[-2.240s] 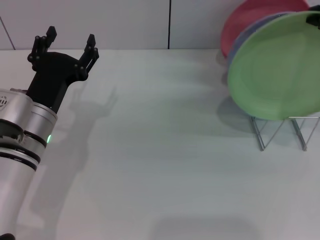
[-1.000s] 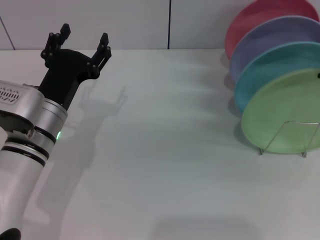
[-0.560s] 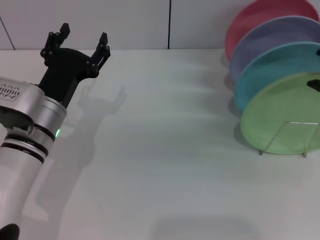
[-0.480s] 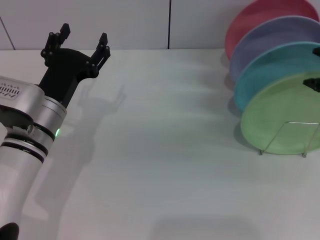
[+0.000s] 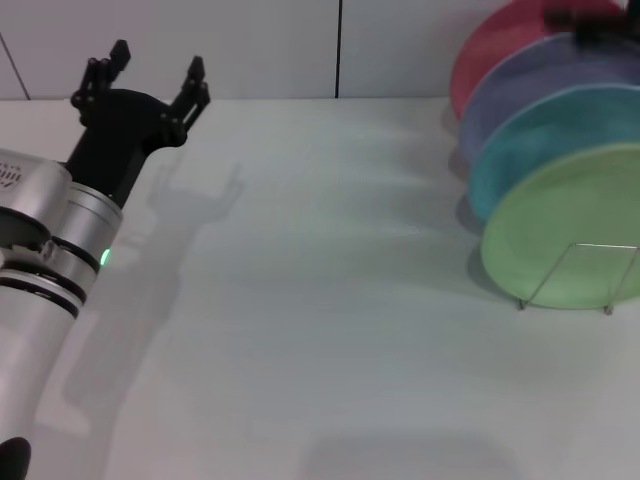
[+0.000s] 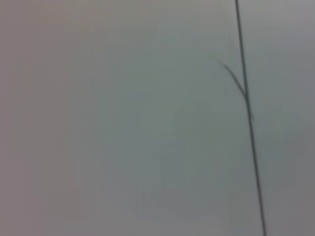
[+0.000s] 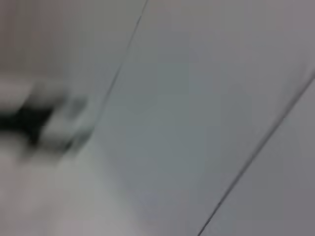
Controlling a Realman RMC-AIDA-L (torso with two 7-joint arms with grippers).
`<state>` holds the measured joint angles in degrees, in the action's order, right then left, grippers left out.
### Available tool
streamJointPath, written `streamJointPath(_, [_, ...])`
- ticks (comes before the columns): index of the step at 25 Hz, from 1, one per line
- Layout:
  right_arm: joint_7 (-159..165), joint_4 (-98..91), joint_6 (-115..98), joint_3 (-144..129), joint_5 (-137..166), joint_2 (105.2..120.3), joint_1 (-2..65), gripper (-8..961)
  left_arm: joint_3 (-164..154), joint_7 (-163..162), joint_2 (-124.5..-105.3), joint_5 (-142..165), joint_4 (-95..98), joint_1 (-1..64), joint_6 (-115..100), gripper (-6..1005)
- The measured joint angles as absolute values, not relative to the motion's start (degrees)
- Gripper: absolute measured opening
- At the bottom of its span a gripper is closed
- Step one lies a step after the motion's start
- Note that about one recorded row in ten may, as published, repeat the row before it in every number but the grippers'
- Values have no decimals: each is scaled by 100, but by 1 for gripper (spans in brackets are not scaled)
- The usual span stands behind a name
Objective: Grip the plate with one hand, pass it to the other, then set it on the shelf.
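Observation:
The light green plate [image 5: 560,230] stands upright at the front of the silver wire shelf [image 5: 578,272] at the right edge of the head view. No gripper touches it. My left gripper [image 5: 155,65], black with a silver banded wrist and green light, is open and empty at the far left near the back wall. Only a dark part of my right gripper [image 5: 598,22] shows at the top right, above the stacked plates and apart from the green one. The wrist views show wall panels, with a blurred dark object at the left edge of the right one.
Behind the green plate stand a turquoise plate [image 5: 540,130], a lavender plate [image 5: 510,85] and a red plate [image 5: 490,45] in the same shelf. The white table [image 5: 320,300] runs between the left arm and the shelf.
The green plate came down into the shelf and stayed. My right gripper left its rim and rose to the top right. My left gripper shifted slightly left and back.

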<state>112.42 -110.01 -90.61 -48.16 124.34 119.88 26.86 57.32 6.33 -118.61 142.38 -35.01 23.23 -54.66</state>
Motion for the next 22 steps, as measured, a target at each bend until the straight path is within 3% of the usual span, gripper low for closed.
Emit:
streamJointPath(7, [9657,-9037,-7935,-3186,7452,11955,1297,636,5913,912,-11860,14221,-3242,2244,-5552,845])
streamJointPath(10, [7153,-5658,-8587,-2999,4119,11917,613,636,5940,899,-11876,14222,-2944,2239,-5704,846])
streamJointPath(17, [4579,-1967,-9710,-1897,2633,11901,618,634,5988,778,-11883,14209,-2519,2264,-5873,846])
streamJointPath(22, [4380,-1378,-9965,-1734,2814,11910,527,633,6004,776,-11886,14187,-2443,2273,-5875,846])
